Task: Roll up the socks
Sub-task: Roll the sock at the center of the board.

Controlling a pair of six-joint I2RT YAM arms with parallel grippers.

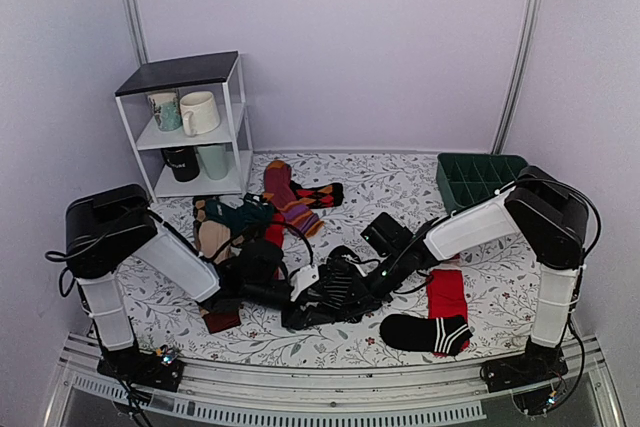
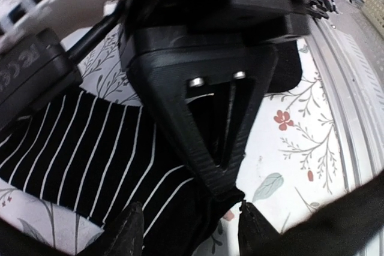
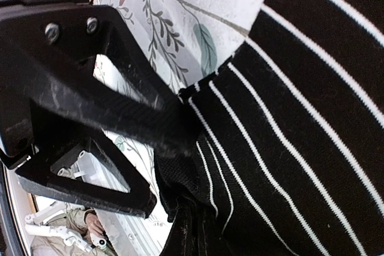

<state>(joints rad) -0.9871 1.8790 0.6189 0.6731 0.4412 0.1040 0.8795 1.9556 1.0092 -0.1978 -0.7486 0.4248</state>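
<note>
A black sock with thin white stripes (image 1: 338, 287) lies on the floral cloth at the centre front, between the two grippers. My left gripper (image 1: 305, 294) is half open; in the left wrist view its fingertips (image 2: 129, 232) straddle the sock's (image 2: 90, 148) plain black end. My right gripper (image 1: 355, 289) comes in from the right and is shut on that same end. In the right wrist view its jaws (image 3: 198, 232) pinch the sock's (image 3: 300, 118) cuff edge. The right gripper's finger (image 2: 222, 136) shows pressed on the sock in the left wrist view.
A plain red sock (image 1: 446, 294) and a black sock with a white-striped end (image 1: 425, 332) lie at the front right. A pile of mixed socks (image 1: 240, 222) lies behind the left gripper. A green tray (image 1: 478, 177) stands back right, a white shelf with mugs (image 1: 190, 127) back left.
</note>
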